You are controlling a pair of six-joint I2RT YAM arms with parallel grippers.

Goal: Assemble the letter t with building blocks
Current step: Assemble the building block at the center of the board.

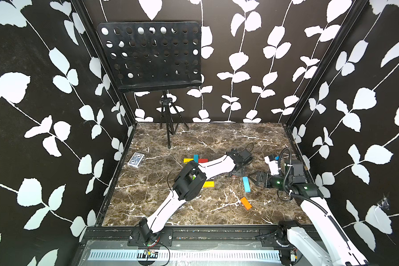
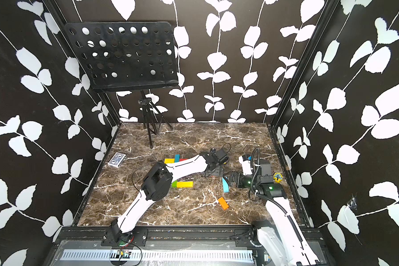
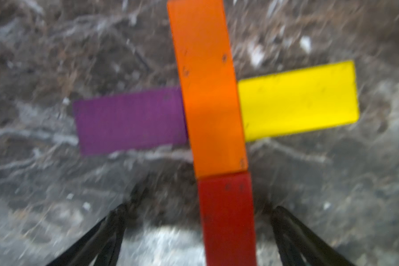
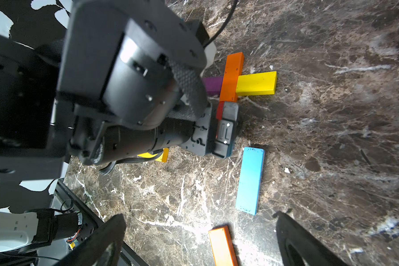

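In the left wrist view a t shape lies flat on the marble: an orange bar (image 3: 207,92) and a red bar (image 3: 226,218) end to end, with a purple bar (image 3: 129,119) and a yellow bar (image 3: 297,99) as side arms. My left gripper (image 3: 199,208) is open, its fingers standing apart on either side of the red bar. In a top view this gripper (image 1: 236,173) hides the shape. My right gripper (image 4: 198,223) is open and empty, raised well over the table near a loose cyan bar (image 4: 250,179) and a loose orange bar (image 4: 221,246).
More blocks lie loose: a yellow one (image 1: 208,184) and a lime green one (image 2: 174,183) by the left elbow, and a yellow, cyan and red cluster (image 1: 195,159) behind it. A card box (image 1: 136,160) sits at the left, a yellow token (image 2: 278,177) at the right, a music stand (image 1: 150,55) at the back.
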